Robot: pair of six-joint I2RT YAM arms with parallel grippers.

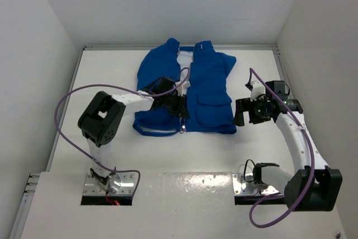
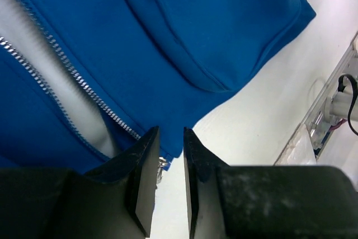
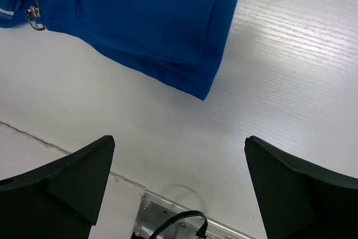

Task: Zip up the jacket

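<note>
We see the jacket (image 1: 211, 85) lying flat on the white table (image 1: 106, 68), front up, its zipper (image 2: 84, 87) unjoined and white lining showing. Our left gripper (image 2: 170, 135) sits over the jacket's bottom hem beside the zipper pull (image 3: 34, 18), fingers (image 2: 142, 160) a narrow slit apart, gripping nothing. Our right gripper (image 3: 179, 144) hovers off the jacket's right hem corner, spread wide, empty.

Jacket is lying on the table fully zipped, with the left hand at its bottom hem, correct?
No. The jacket is unzipped: the left wrist view shows the zipper teeth apart with white lining between. The left hand is at its bottom hem.
</note>
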